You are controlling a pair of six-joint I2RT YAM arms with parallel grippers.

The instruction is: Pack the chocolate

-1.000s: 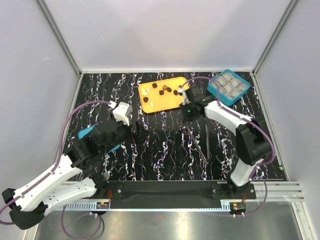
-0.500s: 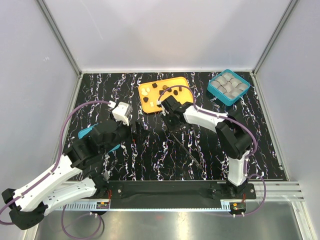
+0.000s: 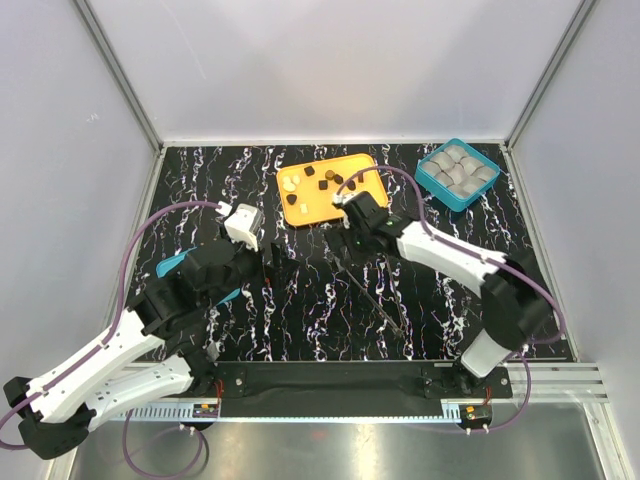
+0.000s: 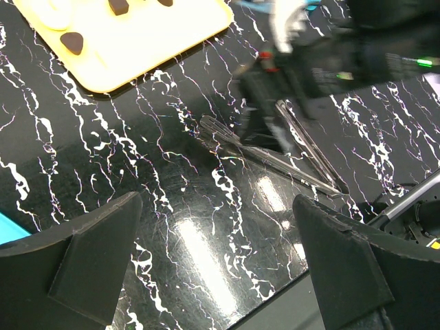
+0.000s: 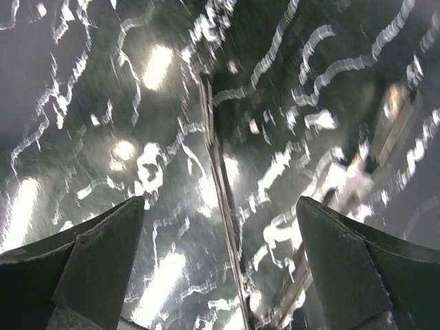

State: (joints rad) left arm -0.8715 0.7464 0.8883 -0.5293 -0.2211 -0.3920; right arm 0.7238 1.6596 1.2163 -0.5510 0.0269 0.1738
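Note:
The chocolate (image 3: pixel 325 183), dark lumps and cream ovals, lies on the orange tray (image 3: pixel 315 207) at the back middle. In the left wrist view three dark pieces (image 4: pixel 74 42) show on the tray (image 4: pixel 151 41). The teal box (image 3: pixel 432 182) with grey cups stands at the back right. My right gripper (image 3: pixel 346 250) hangs open just in front of the tray, over metal tongs (image 3: pixel 372 297) lying flat on the table. Those tongs (image 5: pixel 218 172) run between its spread fingers, untouched. My left gripper (image 3: pixel 274 258) is open and empty, left of the tongs (image 4: pixel 275 157).
The table is black marble with white veins (image 3: pixel 300 320). A teal tray sits under the left arm (image 3: pixel 175 265) on the table's left side. Grey walls close in the table on three sides. The arm bases stand on a rail at the near edge.
My right gripper has opened from shut and swung from the tray's right end to its front. The tongs have shifted left and now lie loose on the table. The left arm is still.

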